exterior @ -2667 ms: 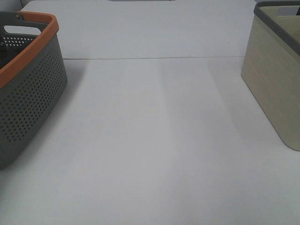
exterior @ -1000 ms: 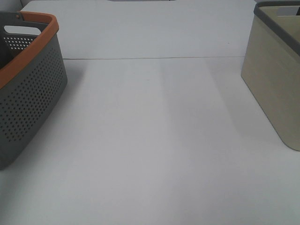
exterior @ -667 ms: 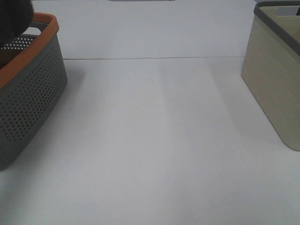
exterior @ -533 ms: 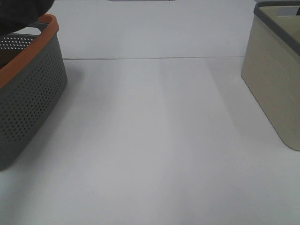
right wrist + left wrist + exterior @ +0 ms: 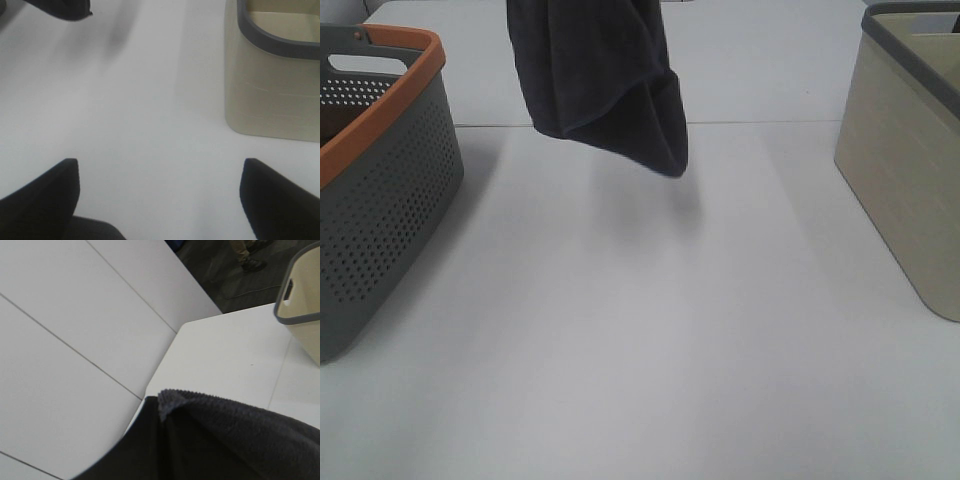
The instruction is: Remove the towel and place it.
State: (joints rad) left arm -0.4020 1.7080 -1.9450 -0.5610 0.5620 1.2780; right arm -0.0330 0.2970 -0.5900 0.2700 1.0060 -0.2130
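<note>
dark towel (image 5: 598,75) hanging in mid-air over the white table (image 5: 650,330), long axis vertical, lowest fold pointing down, between grey basket (image 5: 380,200) and beige bin (image 5: 905,190), left gripper hidden by the cloth, clamped on the towel, right gripper (image 5: 160,200) spread wide, holding nothing

Towel (image 5: 595,80) now aloft, outside basket (image 5: 390,170)
</note>
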